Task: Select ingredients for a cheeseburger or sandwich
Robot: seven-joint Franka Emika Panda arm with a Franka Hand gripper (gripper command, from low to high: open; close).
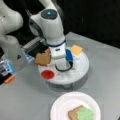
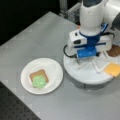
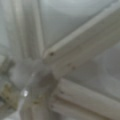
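toast (image 1: 73, 114) with lettuce (image 1: 85, 114) plated; jaws (image 1: 62, 67) down inside divided tray (image 1: 80, 72).

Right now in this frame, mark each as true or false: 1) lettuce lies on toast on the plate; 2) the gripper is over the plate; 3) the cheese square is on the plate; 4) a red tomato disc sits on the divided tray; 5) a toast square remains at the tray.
1) True: the green lettuce lies on a toast square on the white plate.
2) False: the gripper is down over the divided tray.
3) False: the cheese square is at the tray's edge.
4) True: the tomato disc sits on the tray.
5) True: a second toast square is there.
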